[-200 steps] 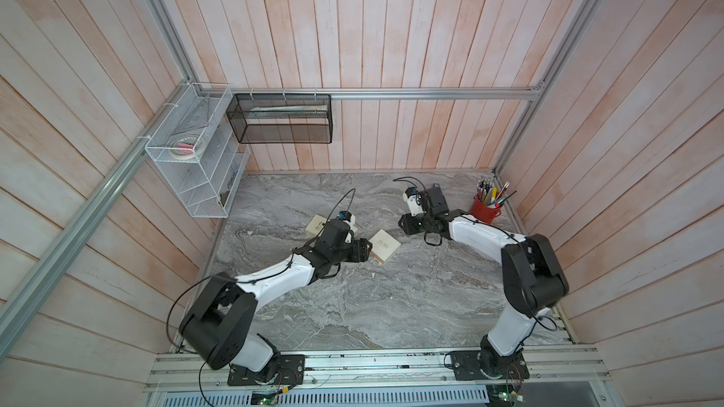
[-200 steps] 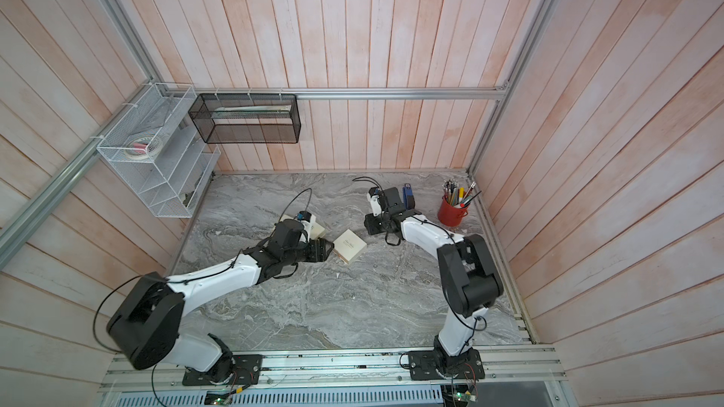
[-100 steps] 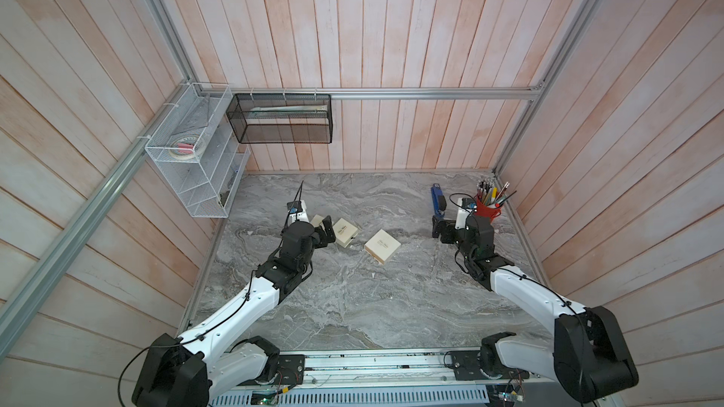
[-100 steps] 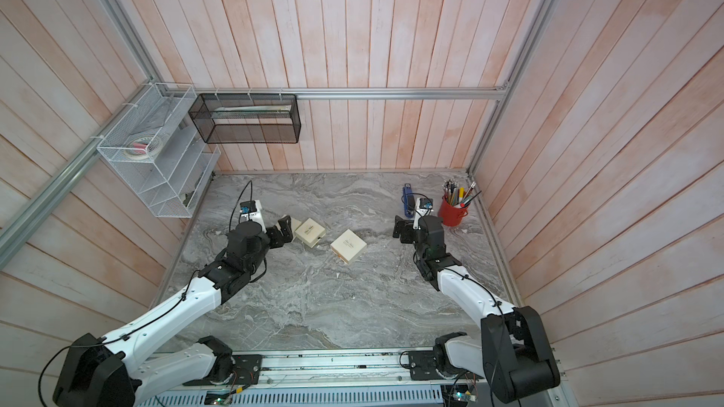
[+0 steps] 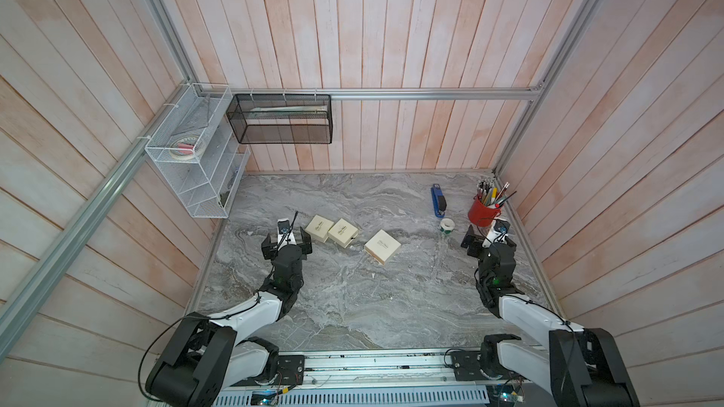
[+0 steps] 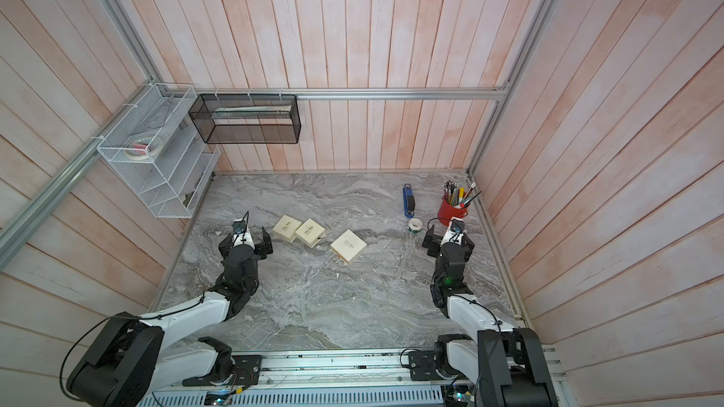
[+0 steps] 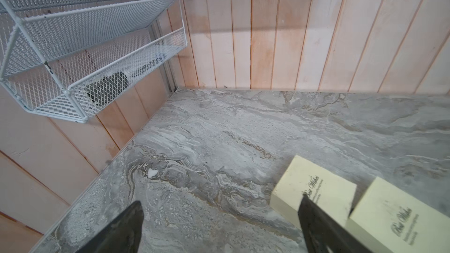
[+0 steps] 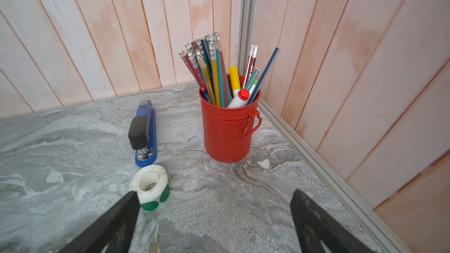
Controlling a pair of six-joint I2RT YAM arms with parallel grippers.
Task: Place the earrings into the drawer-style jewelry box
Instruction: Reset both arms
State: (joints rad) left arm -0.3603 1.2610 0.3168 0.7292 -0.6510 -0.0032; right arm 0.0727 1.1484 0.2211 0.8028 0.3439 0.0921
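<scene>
Since both sets of jaws stand wide and empty, we judge nothing is picked yet. The left gripper (image 5: 286, 241) hovers just beside the end one of three cream jewelry boxes (image 5: 319, 229), all apparently closed. The right gripper (image 5: 487, 238) sits near the one sticker roll (image 5: 446, 225). The earrings are too small to confirm. A pale speck (image 5: 374, 276) on the marble table (image 5: 352, 307) near the lone box (image 5: 382, 246) may be one. We'd pin a box with one arm, draw the drawer with the other, then pinch straight down. Also one stapler (image 5: 438, 200) and one red pencil cup (image 5: 484, 211).
</scene>
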